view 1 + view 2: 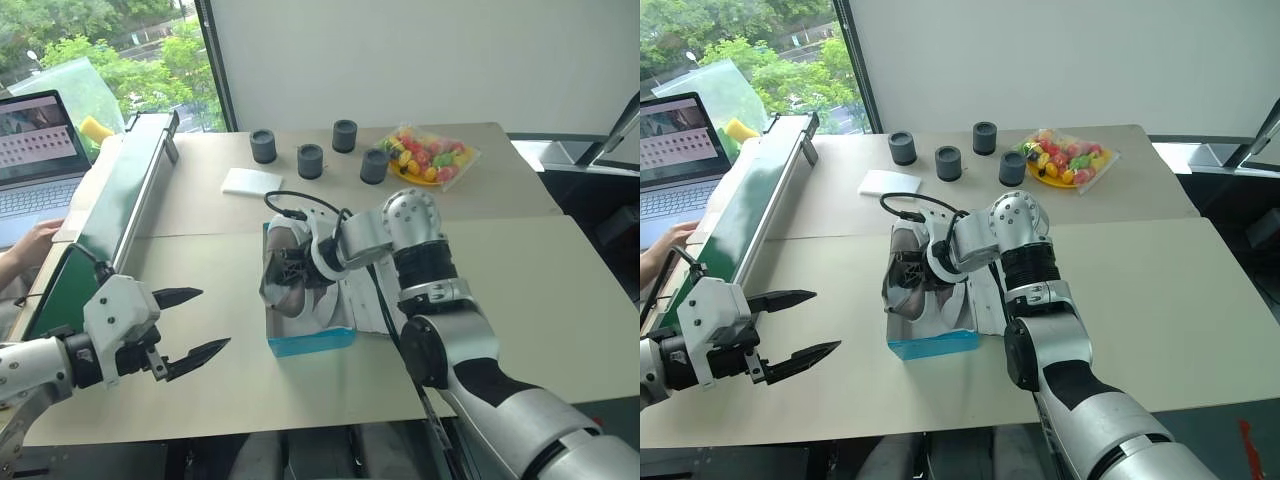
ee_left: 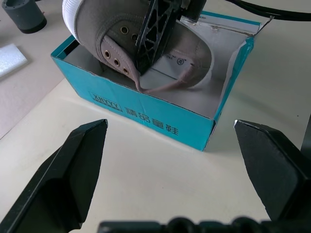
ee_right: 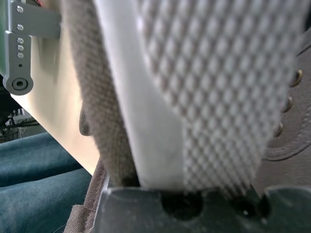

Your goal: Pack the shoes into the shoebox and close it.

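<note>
Nearest, the left gripper (image 1: pixel 195 322) hangs over the bare tabletop (image 1: pixel 520 290) with its 2 black fingers spread wide and nothing between them; it is aimed toward the shoebox (image 2: pixel 146 114) but stands well apart from it.

Just beyond, the blue shoebox sits open near the middle of the table, white inside, its short end toward the robot. The right gripper (image 1: pixel 292 272) reaches down into it from the right with its jaws closed on a grey-taupe shoe (image 1: pixel 283 262), 1 finger inside the shoe's opening and the patterned pale sole (image 3: pixel 218 87) against the other. The shoe is tilted, its toe raised above the box rim and its heel lower. Whether a 2nd shoe lies beneath it cannot be told.

To the left, a long green-sided conveyor (image 1: pixel 115 215) runs away along the table edge, with a laptop (image 1: pixel 35 150) and a person's hand (image 1: pixel 30 245) beside it.

Farther back lie a flat white pad (image 1: pixel 250 181), 4 dark grey cylinders (image 1: pixel 310 160) and a bag of coloured toy fruit (image 1: pixel 430 157).
</note>
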Robot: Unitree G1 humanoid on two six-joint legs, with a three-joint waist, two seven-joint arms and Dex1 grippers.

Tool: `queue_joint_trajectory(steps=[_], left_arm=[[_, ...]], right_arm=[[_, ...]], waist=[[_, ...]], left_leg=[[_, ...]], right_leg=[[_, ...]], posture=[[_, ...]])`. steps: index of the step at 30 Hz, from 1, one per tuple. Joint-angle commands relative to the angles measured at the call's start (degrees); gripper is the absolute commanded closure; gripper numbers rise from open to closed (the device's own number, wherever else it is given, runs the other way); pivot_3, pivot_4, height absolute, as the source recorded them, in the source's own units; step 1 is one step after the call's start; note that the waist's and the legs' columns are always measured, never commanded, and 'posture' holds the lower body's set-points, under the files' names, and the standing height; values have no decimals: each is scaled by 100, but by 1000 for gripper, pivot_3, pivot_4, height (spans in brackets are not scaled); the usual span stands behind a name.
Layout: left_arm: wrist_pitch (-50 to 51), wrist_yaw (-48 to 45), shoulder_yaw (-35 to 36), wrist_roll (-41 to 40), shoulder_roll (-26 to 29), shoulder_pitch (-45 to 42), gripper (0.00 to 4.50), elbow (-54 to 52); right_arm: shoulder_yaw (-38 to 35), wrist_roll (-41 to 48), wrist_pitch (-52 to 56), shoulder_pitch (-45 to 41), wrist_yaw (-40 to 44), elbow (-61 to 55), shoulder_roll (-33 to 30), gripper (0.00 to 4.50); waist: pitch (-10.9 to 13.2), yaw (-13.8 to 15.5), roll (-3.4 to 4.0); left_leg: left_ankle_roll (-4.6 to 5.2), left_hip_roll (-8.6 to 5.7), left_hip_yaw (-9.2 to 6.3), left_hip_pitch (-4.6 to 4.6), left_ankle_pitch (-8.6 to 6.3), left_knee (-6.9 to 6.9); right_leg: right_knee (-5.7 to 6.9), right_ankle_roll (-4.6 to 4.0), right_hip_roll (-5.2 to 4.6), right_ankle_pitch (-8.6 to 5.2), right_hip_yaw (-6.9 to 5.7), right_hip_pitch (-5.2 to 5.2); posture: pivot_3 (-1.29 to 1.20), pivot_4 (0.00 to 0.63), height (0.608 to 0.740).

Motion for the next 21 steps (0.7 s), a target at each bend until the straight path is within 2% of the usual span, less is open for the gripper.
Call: queue_joint_trajectory(steps=[1, 9, 11, 12, 19, 20, 21], left_arm=[[-44, 27, -9, -19, 72, -130, 13, -81], [-34, 58, -100, 28, 74, -184, 13, -124], [-30, 69, -101, 25, 68, -188, 0, -127], [-29, 71, -101, 25, 67, -189, 0, -126], [-65, 70, -119, 61, 71, -180, 0, -84], [-74, 70, -133, 68, 73, -195, 0, -65], [-82, 72, -153, 78, 75, -213, 0, -48]], right_arm=[[-7, -340, 46, 80, 80, -17, 199, 3866], [44, -1006, 16, -26, 613, 258, 413, 3866], [76, -1161, -61, -70, 750, 316, 420, 3041], [88, -1226, -87, -84, 820, 334, 421, 2937], [176, -1650, -454, -296, 1319, 341, 402, 411], [155, -1684, -503, -368, 1375, 323, 385, 103], [118, -1714, -521, -448, 1429, 314, 363, 39]], waist=[[0, -13, 0], [0, -20, 0], [0, -16, 0], [0, -16, 0], [0, -13, 0], [0, -13, 0], [0, -13, 0]], left_leg=[[0, 0, 0, 1, 0, 0], [0, 1, 1, 2, 0, -1], [0, 2, 1, 3, 0, -2], [0, 2, 1, 3, 0, -2], [0, 2, 1, 5, 0, -1], [0, 2, 1, 5, 0, -1], [0, 2, 1, 5, 0, -1]], right_leg=[[1, 0, 1, 0, 0, 0], [1, 0, 7, 0, 4, -2], [2, -1, 9, 0, 5, -2], [2, -1, 10, 0, 5, -2], [2, -1, 9, 1, 6, -1], [3, -1, 9, 1, 6, 0], [3, -2, 9, 2, 6, -1]], posture=[[0, 150, 737], [0, 150, 737], [0, 150, 737], [0, 150, 737], [0, 150, 737], [0, 150, 737], [0, 150, 737]])
